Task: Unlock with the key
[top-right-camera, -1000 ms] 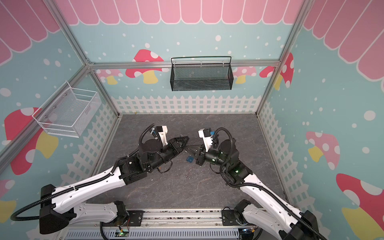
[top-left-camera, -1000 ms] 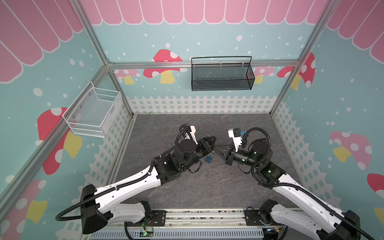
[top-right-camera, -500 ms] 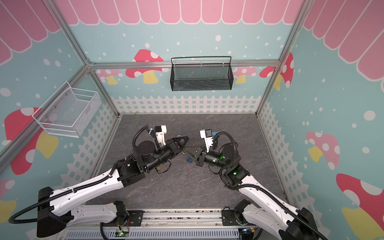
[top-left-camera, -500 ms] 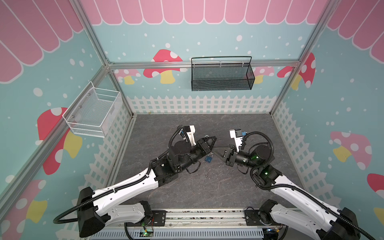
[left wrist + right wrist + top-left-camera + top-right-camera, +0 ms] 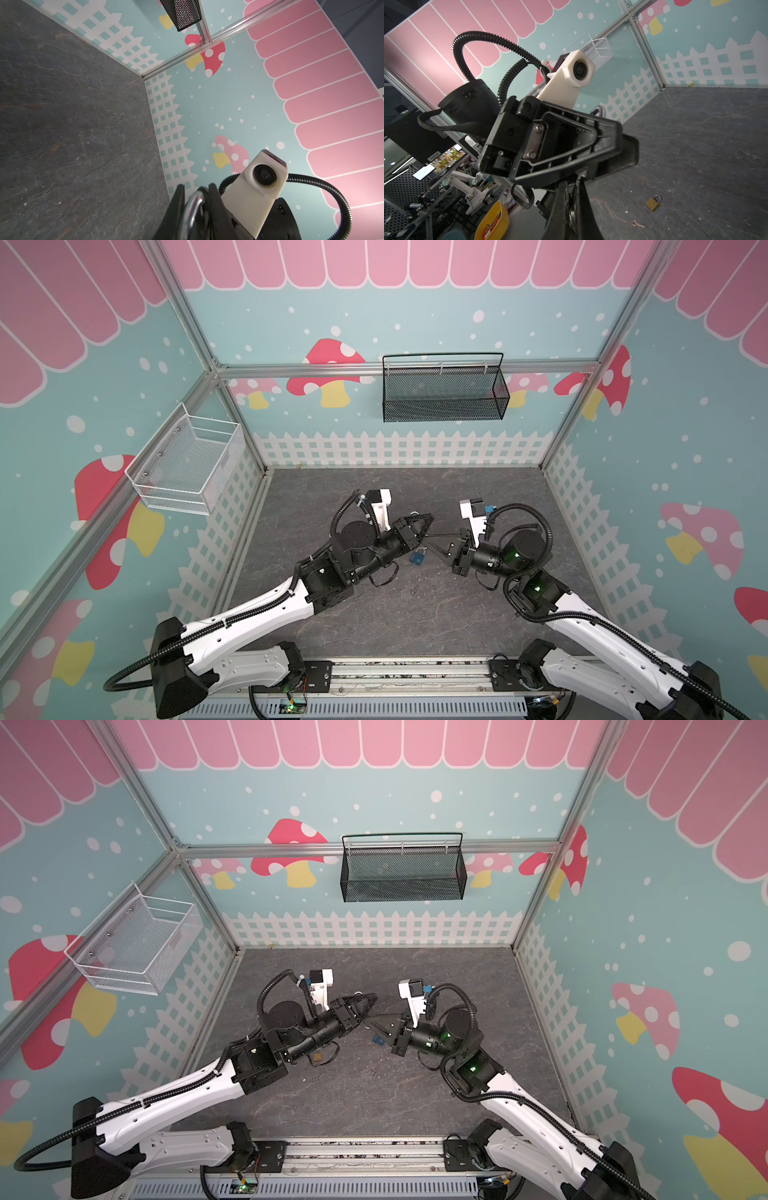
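Note:
My left gripper (image 5: 424, 526) holds a padlock whose silver shackle (image 5: 194, 205) curves between the black fingers; the lock's body is hidden by the jaws. In the right wrist view the same shackle (image 5: 598, 110) pokes out behind the left gripper (image 5: 623, 143). My right gripper (image 5: 572, 186) is shut on the key (image 5: 579, 176). Its ring sits between the fingers and its blade reaches up to the underside of the left gripper. Whether the blade sits in the lock I cannot tell. In both top views the two grippers meet tip to tip, with the right gripper (image 5: 369, 1020) just below the left gripper (image 5: 368, 1006).
A blue padlock (image 5: 417, 558) lies on the grey floor under the grippers. A brass padlock (image 5: 653, 203) and a small loose key (image 5: 635, 224) lie nearby. A black mesh basket (image 5: 442, 393) hangs on the back wall and a white wire basket (image 5: 187, 466) on the left wall.
Both arms have shifted a little and the wrists have turned slightly, while the grippers stay tip to tip. The right grip is the same as before, but the left gripper is less open.

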`<state>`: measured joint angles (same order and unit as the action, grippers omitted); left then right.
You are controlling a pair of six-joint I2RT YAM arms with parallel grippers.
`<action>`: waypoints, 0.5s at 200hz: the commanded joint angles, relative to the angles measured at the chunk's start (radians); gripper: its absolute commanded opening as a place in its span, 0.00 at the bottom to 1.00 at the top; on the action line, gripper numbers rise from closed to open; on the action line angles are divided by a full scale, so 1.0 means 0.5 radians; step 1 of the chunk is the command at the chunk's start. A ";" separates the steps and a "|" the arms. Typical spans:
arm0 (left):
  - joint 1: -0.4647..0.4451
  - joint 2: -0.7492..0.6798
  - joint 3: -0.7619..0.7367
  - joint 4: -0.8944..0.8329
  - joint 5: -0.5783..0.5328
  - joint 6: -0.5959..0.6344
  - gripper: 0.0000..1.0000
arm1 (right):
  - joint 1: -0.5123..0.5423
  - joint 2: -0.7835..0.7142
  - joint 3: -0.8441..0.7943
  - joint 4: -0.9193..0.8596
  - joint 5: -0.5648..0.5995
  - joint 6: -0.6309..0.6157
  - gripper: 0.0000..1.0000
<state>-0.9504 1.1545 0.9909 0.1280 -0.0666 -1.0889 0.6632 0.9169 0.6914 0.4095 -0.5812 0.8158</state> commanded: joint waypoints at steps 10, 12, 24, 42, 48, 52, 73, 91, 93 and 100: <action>0.045 -0.043 0.052 -0.159 -0.042 0.118 0.50 | -0.013 -0.021 0.105 -0.245 0.248 -0.362 0.00; 0.047 -0.047 0.056 -0.176 -0.048 0.124 0.52 | -0.012 -0.023 0.109 -0.267 0.259 -0.380 0.00; 0.053 -0.073 0.085 -0.282 -0.092 0.143 0.59 | -0.013 -0.035 0.120 -0.338 0.323 -0.485 0.00; 0.078 -0.072 0.140 -0.416 -0.116 0.152 0.69 | -0.009 -0.024 0.148 -0.422 0.390 -0.642 0.00; 0.082 -0.059 0.175 -0.513 -0.139 0.145 0.71 | -0.007 -0.009 0.176 -0.460 0.402 -0.703 0.00; 0.083 -0.049 0.202 -0.566 -0.158 0.147 0.72 | -0.003 0.000 0.195 -0.487 0.421 -0.745 0.00; 0.085 0.022 0.309 -0.756 -0.206 0.147 0.74 | 0.028 0.056 0.279 -0.611 0.584 -0.928 0.00; 0.084 0.126 0.478 -1.005 -0.259 0.189 0.76 | 0.057 0.121 0.378 -0.734 0.684 -1.036 0.00; 0.082 0.143 0.499 -1.034 -0.266 0.192 0.77 | 0.061 0.127 0.385 -0.747 0.692 -1.047 0.00; 0.082 0.193 0.565 -1.122 -0.273 0.210 0.77 | 0.072 0.153 0.414 -0.784 0.735 -1.068 0.00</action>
<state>-0.9119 1.1831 1.1748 -0.2237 -0.1467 -1.0183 0.6792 0.9642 0.8318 0.0956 -0.3149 0.4114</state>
